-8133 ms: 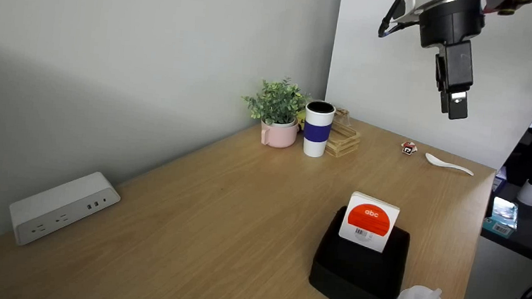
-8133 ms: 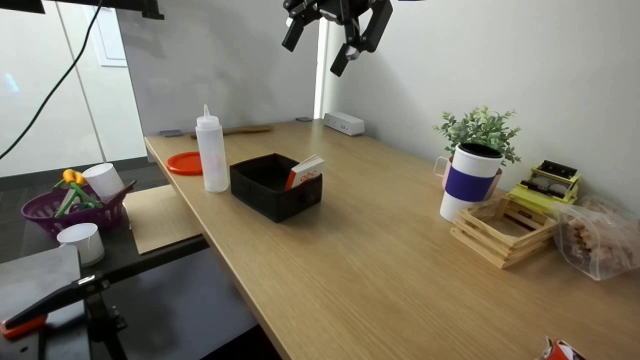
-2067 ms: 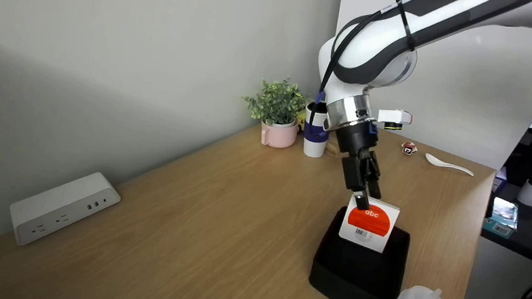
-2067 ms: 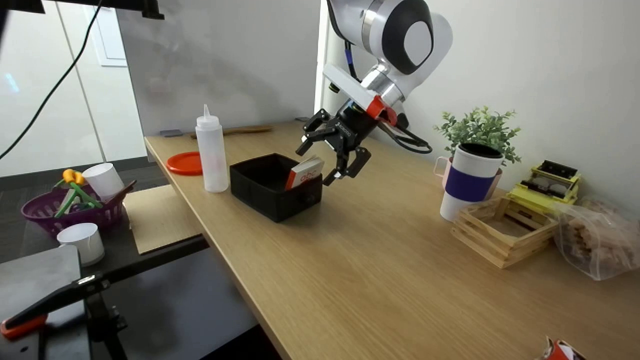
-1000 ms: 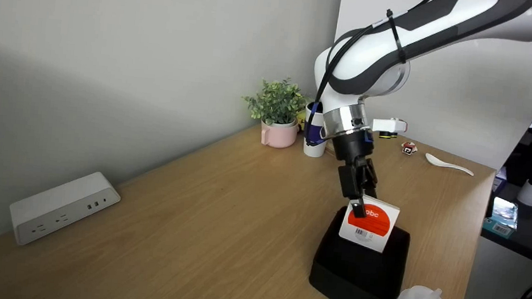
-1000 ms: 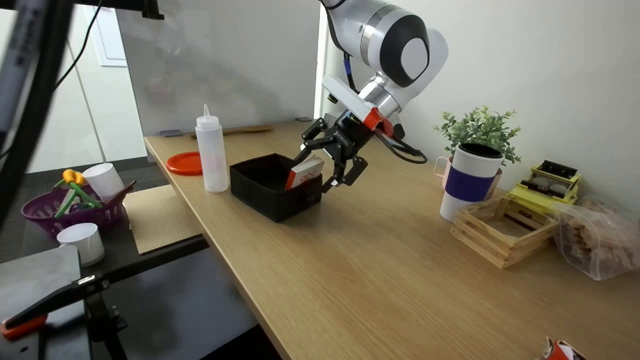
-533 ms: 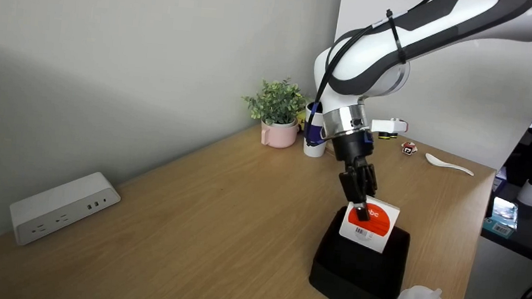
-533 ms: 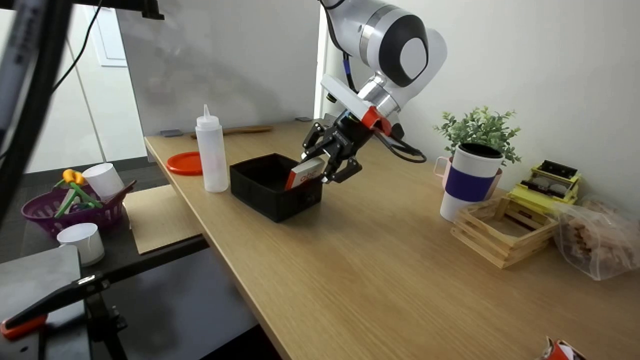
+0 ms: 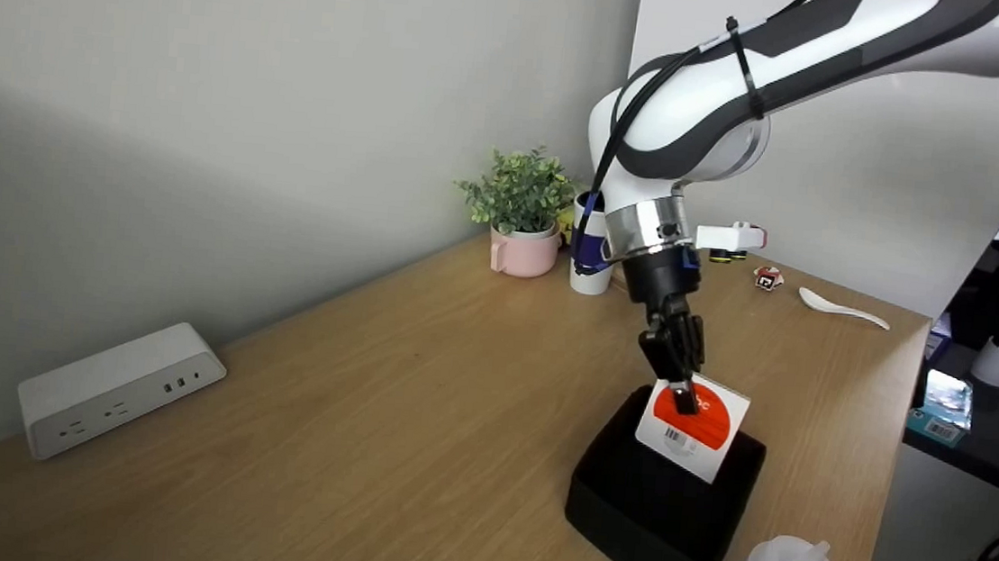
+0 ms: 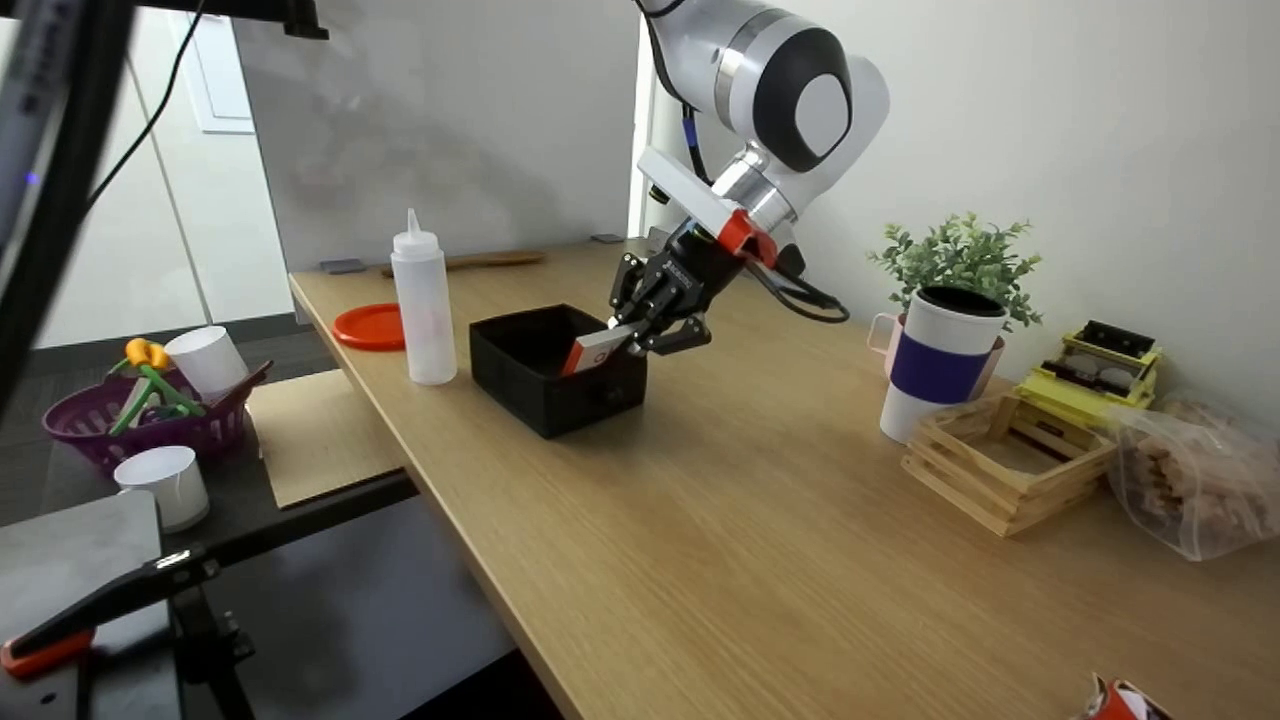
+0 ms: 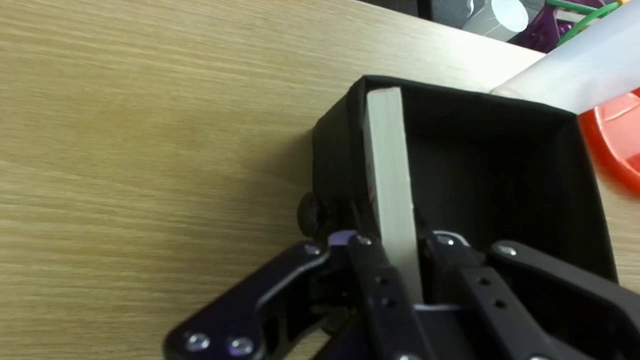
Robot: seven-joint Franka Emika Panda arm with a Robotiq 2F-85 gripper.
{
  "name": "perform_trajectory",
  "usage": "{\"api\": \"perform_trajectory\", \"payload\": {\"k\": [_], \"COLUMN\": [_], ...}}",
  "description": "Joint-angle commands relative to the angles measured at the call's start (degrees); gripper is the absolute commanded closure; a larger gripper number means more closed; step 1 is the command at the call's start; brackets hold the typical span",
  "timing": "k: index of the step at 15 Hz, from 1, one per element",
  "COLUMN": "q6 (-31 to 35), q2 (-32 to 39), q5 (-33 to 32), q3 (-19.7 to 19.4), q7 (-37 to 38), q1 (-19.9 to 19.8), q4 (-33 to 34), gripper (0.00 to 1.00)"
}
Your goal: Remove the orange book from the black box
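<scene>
The orange book (image 9: 716, 424), white-bordered with an orange-red patch, leans in the black box (image 9: 621, 542) with its upper part above the rim. In an exterior view my gripper (image 10: 636, 338) reaches down to the book's upper edge at the box wall. Its fingers (image 9: 685, 398) lie on both faces of the book, the far one hidden behind it. From the wrist view, the pale page edge of the book (image 11: 391, 155) runs between the jaws, which are shut on it. Whether the wall of the box (image 11: 331, 155) is also pinched, I cannot tell.
A white squeeze bottle (image 10: 426, 315) stands close beside the box, with a red plate (image 10: 368, 328) behind it. Near the wall are a white power strip (image 9: 119, 394), a pink potted plant (image 9: 522, 251) and a tumbler (image 10: 938, 370). A wooden crate (image 10: 1000, 490) lies farther along.
My gripper has come down from high above the table. During the last second its fingers closed on the book. The book tipped a little, and the box turned and shifted slightly.
</scene>
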Motion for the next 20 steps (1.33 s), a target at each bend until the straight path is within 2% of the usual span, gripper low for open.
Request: {"api": "perform_trajectory", "payload": {"k": [1, 7, 15, 20], "q6": [3.45, 9.17, 20.12, 22.98], "q2": [-3.36, -7.37, -17.52, -21.28], "q5": [0.08, 0.28, -0.01, -0.62], "q3": [-0.21, -0.64, -1.66, -2.02], "q7": [2.12, 6.48, 16.82, 20.83], "q1": [0.72, 1.72, 3.72, 4.79], "q4": [-4.60, -10.53, -24.83, -30.07], "gripper": [0.96, 0.96, 0.96, 0.96]}}
